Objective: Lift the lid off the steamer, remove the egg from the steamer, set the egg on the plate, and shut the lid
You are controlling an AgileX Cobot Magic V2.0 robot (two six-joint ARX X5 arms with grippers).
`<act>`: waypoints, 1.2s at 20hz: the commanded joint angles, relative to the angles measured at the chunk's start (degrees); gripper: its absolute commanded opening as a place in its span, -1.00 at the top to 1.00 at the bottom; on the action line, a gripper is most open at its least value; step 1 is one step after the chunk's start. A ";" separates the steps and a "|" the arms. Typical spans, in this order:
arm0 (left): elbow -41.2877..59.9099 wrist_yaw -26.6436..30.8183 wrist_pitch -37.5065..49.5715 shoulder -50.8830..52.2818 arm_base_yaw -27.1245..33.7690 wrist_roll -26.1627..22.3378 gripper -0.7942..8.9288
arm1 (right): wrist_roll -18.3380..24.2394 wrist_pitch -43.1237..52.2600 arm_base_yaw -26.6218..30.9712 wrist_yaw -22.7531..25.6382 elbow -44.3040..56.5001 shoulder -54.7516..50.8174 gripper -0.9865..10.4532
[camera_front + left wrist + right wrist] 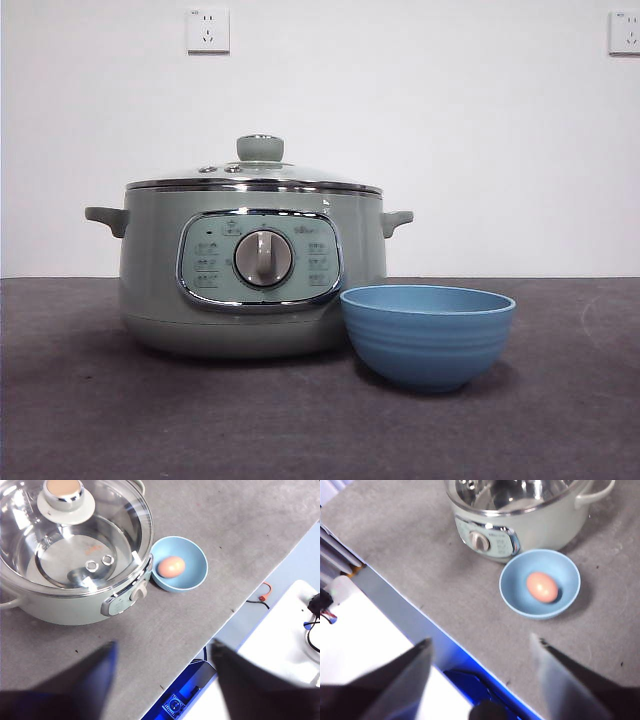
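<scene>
Both grippers' jaws stood apart, empty: left gripper high above table, right gripper likewise. Lid sat closed on steamer. Egg lay in plate, just beside steamer's dial panel.

The steamer has a smooth, satin pale-green shell that looks like painted metal or plastic, with a bright chrome frame around its panel and a brushed silver dial. The lid is clear glass — glossy, catching white highlights — bound by a polished chrome rim, its knob matt green. The plate looks like matt plastic, faintly ribbed outside. The egg has a smooth, dull shell. The table carries a grey, felt-like cloth — matt and slightly rough.
</scene>
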State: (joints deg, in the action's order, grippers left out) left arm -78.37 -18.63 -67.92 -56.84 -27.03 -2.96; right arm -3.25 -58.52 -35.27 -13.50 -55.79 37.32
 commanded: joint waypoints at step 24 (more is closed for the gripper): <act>0.31 0.46 0.15 0.00 0.02 -0.02 0.84 | -0.35 -0.77 -0.04 0.09 0.33 0.13 0.83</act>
State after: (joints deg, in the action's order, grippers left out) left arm -78.37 -18.22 -67.90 -56.84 -27.03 -2.94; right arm -3.25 -59.61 -35.27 -13.47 -55.79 37.39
